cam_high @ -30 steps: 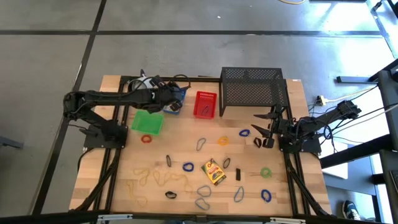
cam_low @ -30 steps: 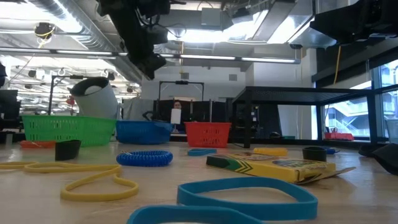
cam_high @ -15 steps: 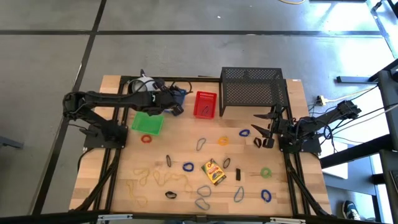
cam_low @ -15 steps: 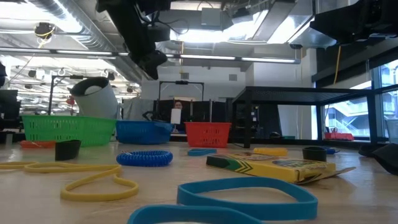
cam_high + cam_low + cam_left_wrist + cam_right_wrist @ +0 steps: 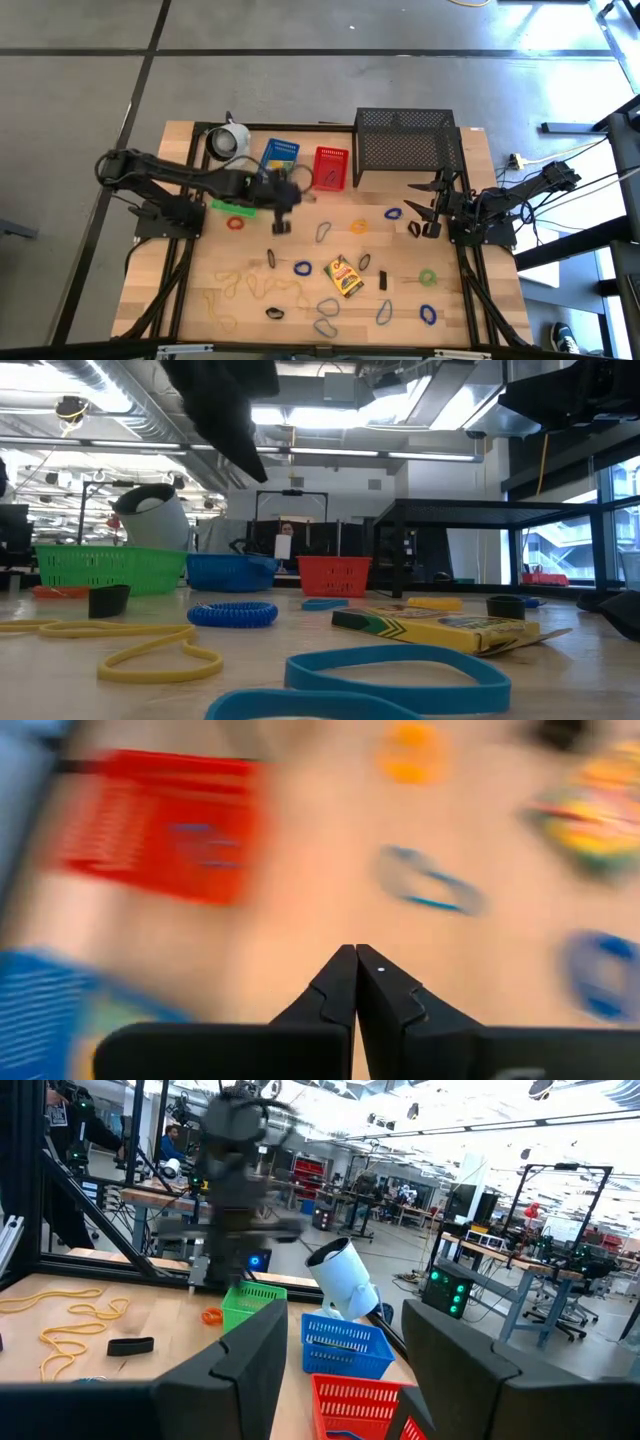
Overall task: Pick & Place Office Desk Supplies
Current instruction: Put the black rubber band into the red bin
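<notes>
High view: the left gripper [image 5: 282,226], clenched and empty, hung over bare table; the nearest loop, a grey-blue rubber band [image 5: 324,232], lay at its three o'clock, long axis running one to seven. A second earlier it hovered by the blue basket [image 5: 279,156]. The right gripper [image 5: 428,208] waited, released.

Left wrist view: fingertips [image 5: 356,970] shut, the band ahead.

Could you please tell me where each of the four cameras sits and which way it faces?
High view: overhead, straight down; both arms, left gripper over bare wood.
Low view: tabletop height, across to the red plastic basket; two dark arms at top.
Left wrist view: on the left arm, down past its shut fingers.
Right wrist view: on the right arm, across past its open fingers.
All share the red basket.
</notes>
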### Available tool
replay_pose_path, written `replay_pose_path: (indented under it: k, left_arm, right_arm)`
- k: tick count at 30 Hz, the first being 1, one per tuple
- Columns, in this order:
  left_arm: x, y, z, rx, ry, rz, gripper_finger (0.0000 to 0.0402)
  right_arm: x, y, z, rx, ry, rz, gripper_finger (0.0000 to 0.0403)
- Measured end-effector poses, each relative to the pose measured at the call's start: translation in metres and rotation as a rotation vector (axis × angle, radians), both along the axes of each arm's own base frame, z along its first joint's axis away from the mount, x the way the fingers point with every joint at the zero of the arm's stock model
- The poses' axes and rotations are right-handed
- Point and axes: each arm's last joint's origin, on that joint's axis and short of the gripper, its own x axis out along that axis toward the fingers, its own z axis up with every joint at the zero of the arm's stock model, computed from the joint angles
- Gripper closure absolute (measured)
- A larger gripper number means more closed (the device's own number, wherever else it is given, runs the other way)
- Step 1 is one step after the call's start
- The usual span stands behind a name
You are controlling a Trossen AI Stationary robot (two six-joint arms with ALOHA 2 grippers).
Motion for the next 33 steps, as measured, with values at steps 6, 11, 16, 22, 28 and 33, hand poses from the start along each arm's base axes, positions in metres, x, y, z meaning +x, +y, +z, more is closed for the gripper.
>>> replay_pose_path:
  k: [6, 11, 16, 22, 28, 33]
  left_arm:
    - [-0.010, -0.045, -0.003, -0.180, 0.034, -0.031, 0.0392]
    - [-0.018, -0.075, -0.003, -0.256, 0.028, 0.013, 0.0357]
    - [-0.027, -0.095, -0.002, -0.264, -0.042, 0.158, 0.0306]
    - [-0.033, -0.111, -0.012, -0.305, -0.069, 0.371, 0.0259]
    - [-0.029, -0.127, -0.047, -0.268, 0.006, 0.482, 0.0226]
    - [-0.025, -0.132, -0.072, -0.249, 0.056, 0.585, 0.0208]
  right_arm:
    - [0.000, 0.000, 0.000, 0.000, 0.000, 0.001, 0.0201]
    - [0.000, 0.000, 0.000, 0.013, -0.003, 0.002, 0.0201]
    - [0.000, 0.000, 0.000, 0.046, -0.010, 0.006, 0.0201]
    - [0.000, 0.000, 0.000, 0.098, -0.022, 0.013, 0.0201]
    - [0.000, 0.000, 0.000, 0.175, -0.037, 0.023, 0.0201]
    - [0.001, 0.000, -0.001, 0.239, -0.042, 0.031, 0.0201]
